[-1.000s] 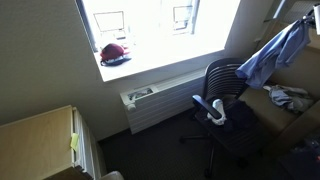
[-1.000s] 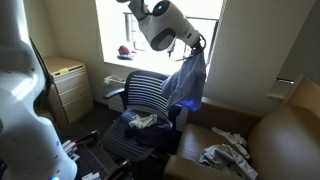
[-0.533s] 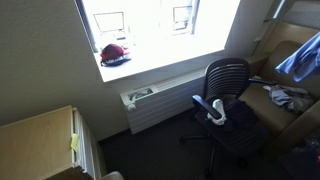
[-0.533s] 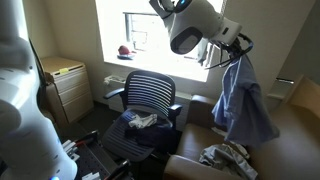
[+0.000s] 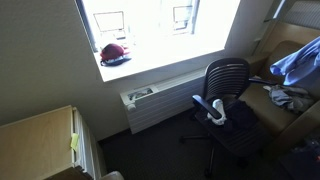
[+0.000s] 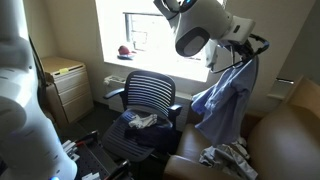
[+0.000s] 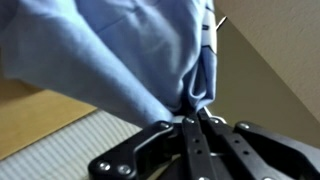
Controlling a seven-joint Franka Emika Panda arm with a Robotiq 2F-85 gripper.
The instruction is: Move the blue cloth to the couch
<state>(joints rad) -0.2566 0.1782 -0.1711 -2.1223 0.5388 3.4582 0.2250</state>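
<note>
The blue cloth (image 6: 226, 102) hangs in the air from my gripper (image 6: 248, 50), swinging out over the brown couch (image 6: 275, 140). In an exterior view it shows at the right edge (image 5: 298, 62) above the couch (image 5: 290, 105). In the wrist view my gripper (image 7: 195, 112) is shut on a pinched fold of the blue cloth (image 7: 120, 45), which fills the upper part of the view.
A black office chair (image 6: 146, 100) with dark and pale clothes on its seat stands before the window; it also shows in an exterior view (image 5: 225, 85). A crumpled patterned garment (image 6: 228, 157) lies on the couch seat. A wooden cabinet (image 6: 62, 82) stands at the left wall.
The arm has carried the blue cloth from above the chair sideways over the couch. The cloth now swings out at an angle.
</note>
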